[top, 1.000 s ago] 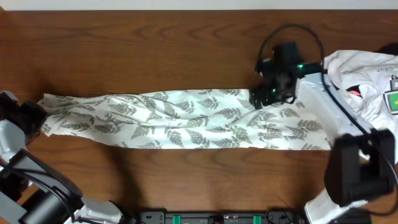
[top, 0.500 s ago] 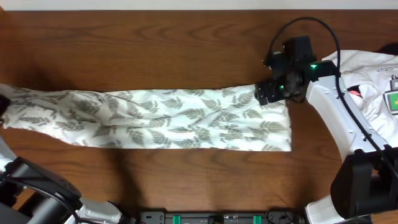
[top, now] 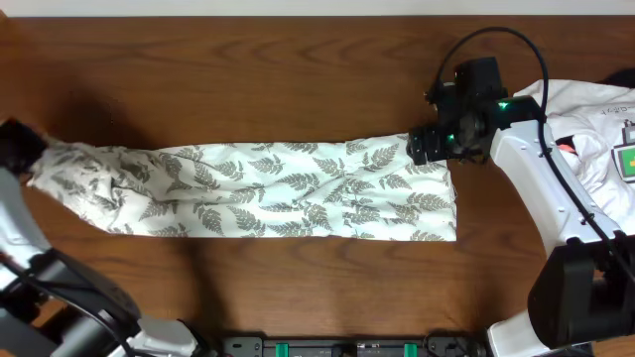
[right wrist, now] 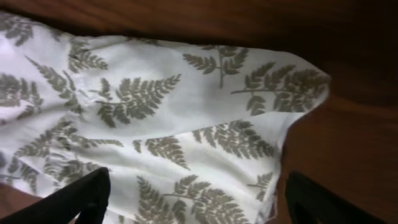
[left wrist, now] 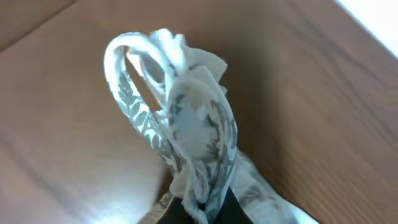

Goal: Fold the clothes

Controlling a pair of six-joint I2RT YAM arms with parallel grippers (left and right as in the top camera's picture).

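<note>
From above, a dark brown wooden table (top: 248, 69) carries the clothes (top: 278, 188), which lie as one long band across its middle. The left gripper (top: 22, 144) is closed on the bunched left end. The right gripper (top: 427, 149) stands over the upper right corner. A plain white garment (top: 580, 109) lies at the right edge.

In the left wrist view, the gathered fabric stands up from the pinched jaws.

In the right wrist view, the fingers (right wrist: 81, 199) are wide apart and hold nothing, with the fern print flat beneath them.

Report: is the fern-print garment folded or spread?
Stretched out: the garment lies as one long strip, left end bunched in the left pincer.
</note>
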